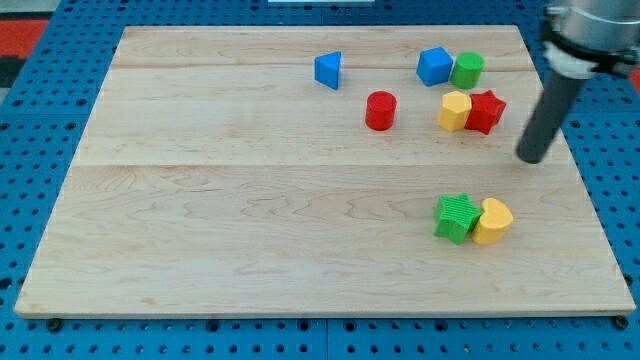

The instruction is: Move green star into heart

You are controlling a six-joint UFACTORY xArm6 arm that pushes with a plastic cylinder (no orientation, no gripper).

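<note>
The green star (457,217) lies at the lower right of the wooden board (250,200). Its right side touches the yellow heart (492,220). My tip (533,158) is at the right of the board, above and to the right of this pair and clear of it. It is also right of and slightly below the red star (486,110).
A yellow hexagon-like block (455,110) touches the red star's left side. A blue cube (434,66) and a green cylinder (467,70) touch at the view's top right. A red cylinder (380,110) and a blue triangle (328,70) stand further left.
</note>
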